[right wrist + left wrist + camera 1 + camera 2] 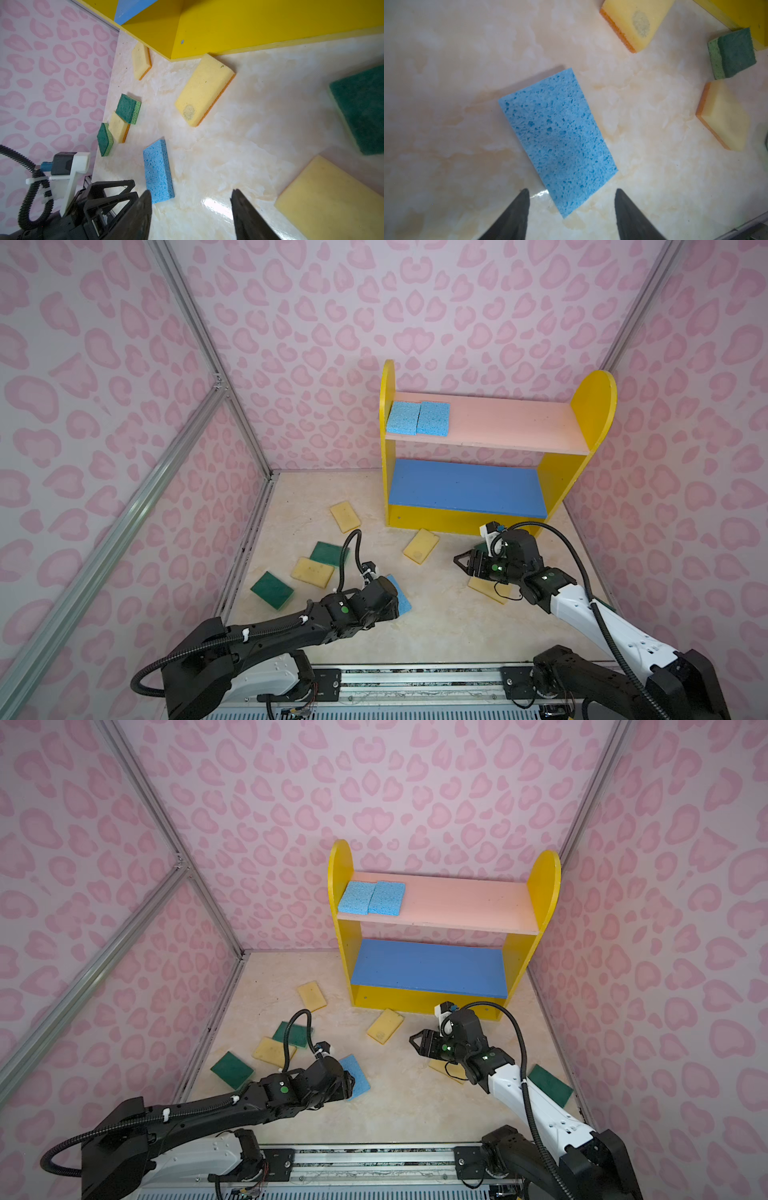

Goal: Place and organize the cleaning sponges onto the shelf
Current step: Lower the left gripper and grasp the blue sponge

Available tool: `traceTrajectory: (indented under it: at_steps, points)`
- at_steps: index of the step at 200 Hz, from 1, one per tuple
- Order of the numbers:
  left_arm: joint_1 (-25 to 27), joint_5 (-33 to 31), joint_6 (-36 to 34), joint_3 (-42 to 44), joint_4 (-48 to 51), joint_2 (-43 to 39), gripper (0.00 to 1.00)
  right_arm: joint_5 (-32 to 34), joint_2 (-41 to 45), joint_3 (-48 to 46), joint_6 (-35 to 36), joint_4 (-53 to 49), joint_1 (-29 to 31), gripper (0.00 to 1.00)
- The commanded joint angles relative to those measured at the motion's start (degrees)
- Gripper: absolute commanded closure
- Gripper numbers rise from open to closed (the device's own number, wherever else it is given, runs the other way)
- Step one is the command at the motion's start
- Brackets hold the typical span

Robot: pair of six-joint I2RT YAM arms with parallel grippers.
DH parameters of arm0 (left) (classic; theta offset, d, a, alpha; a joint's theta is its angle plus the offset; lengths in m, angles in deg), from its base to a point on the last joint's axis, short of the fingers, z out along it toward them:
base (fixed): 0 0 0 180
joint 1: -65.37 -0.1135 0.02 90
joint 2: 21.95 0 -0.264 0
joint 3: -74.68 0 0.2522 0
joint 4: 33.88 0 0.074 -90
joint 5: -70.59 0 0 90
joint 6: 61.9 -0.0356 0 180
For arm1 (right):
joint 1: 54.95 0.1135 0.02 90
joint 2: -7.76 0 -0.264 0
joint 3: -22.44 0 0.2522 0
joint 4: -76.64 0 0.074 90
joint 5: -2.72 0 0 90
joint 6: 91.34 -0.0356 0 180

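Shelf [592,406]: stands at the far edge of the tabletop [436,622], toward its far right corner.
Pink upper board [507,423]: carries two light blue sponges [402,418] [433,418], flat, side by side and touching, at its left end.
Third light blue sponge [558,135]: flat on the tabletop, left of centre, toward the near edge.
Left gripper [571,193]: jaws spread, tips either side of that sponge's short end. Contact with the sponge cannot be told from the left wrist view.
Right gripper [191,193]: jaws spread above bare tabletop, right of centre, in front of the shelf base.
Yellow sponges: one [345,516] and another [421,545] near the shelf base, one [312,571] toward the left edge, one [488,589] partly under the right arm.
Green sponges: one [330,553] touching the left yellow one, one [272,590] by the left edge, one [550,1085] by the right edge.
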Motion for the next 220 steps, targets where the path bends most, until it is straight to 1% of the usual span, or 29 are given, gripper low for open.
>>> traceTrajectory:
  at_steps: [1, 31, 92, 118, 130, 134, 138, 151, 181, 210, 220]
  points:
    - [-0.1, 0.3, 7.5, 2.9, -4.1, -1.9, 0.38, -0.4, -1.5, 0.8, 0.9, 1.6, 0.5, 0.38]
    - [-0.1, -0.3, 10.0, 5.5, -6.2, -1.7, 0.42, -0.7, -3.1, 1.2, 0.6, 2.5, 1.2, 0.38]
    - [-0.8, 0.7, 10.4, 5.1, -10.4, 5.1, 0.45, 0.2, -3.5, 2.2, 0.1, 2.6, 2.2, 0.38]
    - [-1.0, 1.2, 10.4, 4.6, -11.6, 7.1, 0.54, 0.4, -3.6, 2.4, 0.2, 2.1, 2.3, 0.38]
    - [-1.2, 1.2, 10.4, 4.5, -12.0, 7.6, 0.62, 0.4, -3.7, 2.4, 0.3, 2.0, 2.4, 0.38]
    - [-1.2, 1.2, 10.4, 4.5, -12.0, 7.7, 0.62, 0.4, -3.7, 2.4, 0.3, 1.9, 2.4, 0.38]
    - [-1.2, 1.2, 10.4, 4.5, -12.1, 7.9, 0.68, 0.5, -3.7, 2.5, 0.3, 1.9, 2.3, 0.38]
    - [-1.3, 1.1, 10.2, 4.5, -12.1, 8.1, 0.75, 0.6, -3.8, 2.6, 0.4, 1.8, 2.4, 0.38]
    - [-1.6, 0.7, 9.8, 4.4, -11.1, 7.9, 0.84, 0.7, -4.0, 2.5, 0.5, 1.6, 2.6, 0.38]
    - [-2.0, 0.2, 8.8, 4.1, -10.1, 6.1, 0.96, 1.0, -3.9, 2.3, 0.6, 1.3, 3.0, 0.35]
    - [-2.2, 0.0, 7.8, 3.6, -9.5, 5.2, 0.97, 1.1, -3.7, 2.2, 0.5, 1.1, 3.2, 0.34]
